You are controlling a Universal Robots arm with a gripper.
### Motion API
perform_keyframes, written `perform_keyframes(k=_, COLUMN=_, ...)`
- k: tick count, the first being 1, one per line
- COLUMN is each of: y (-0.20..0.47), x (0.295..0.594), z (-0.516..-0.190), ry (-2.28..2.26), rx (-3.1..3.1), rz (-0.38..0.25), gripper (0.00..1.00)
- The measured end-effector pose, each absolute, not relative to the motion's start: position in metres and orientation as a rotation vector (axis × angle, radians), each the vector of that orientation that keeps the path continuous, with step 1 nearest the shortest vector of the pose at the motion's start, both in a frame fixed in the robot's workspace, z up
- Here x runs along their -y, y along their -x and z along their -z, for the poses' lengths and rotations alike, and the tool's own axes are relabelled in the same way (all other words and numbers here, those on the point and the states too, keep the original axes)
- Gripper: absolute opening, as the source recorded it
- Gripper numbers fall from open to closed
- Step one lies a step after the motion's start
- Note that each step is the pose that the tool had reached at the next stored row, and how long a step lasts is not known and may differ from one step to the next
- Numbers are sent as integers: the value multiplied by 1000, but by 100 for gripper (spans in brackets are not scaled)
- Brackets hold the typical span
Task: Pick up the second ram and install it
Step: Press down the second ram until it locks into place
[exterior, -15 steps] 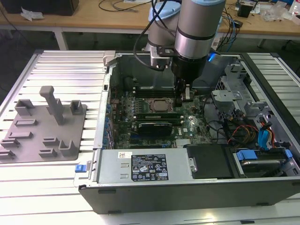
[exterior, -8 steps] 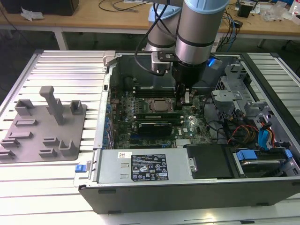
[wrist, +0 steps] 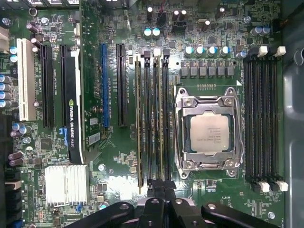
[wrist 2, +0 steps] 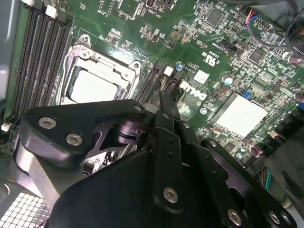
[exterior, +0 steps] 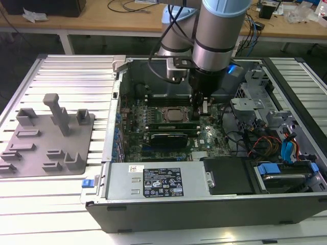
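First wrist view puts my fingers (wrist: pixel 159 202) clenched on the near end of the second ram (wrist: pixel 157 118), edge-down in its slot so it seats squarely; beyond it lies the CPU socket (wrist: pixel 209 134).

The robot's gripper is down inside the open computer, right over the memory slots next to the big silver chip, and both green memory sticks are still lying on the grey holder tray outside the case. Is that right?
Not quite. The first wrist view shows two green sticks standing in the slots beside the CPU, not on the grey tray. The gripper is indeed over those slots.
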State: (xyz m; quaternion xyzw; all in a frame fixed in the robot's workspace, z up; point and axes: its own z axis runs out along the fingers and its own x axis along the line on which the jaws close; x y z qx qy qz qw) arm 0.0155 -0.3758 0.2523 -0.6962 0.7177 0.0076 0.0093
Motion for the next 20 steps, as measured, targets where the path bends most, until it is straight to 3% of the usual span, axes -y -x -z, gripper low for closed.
perform_keyframes(k=20, y=-23, x=370, z=-234, ry=2175, rx=-2241, rz=-24, gripper=8)
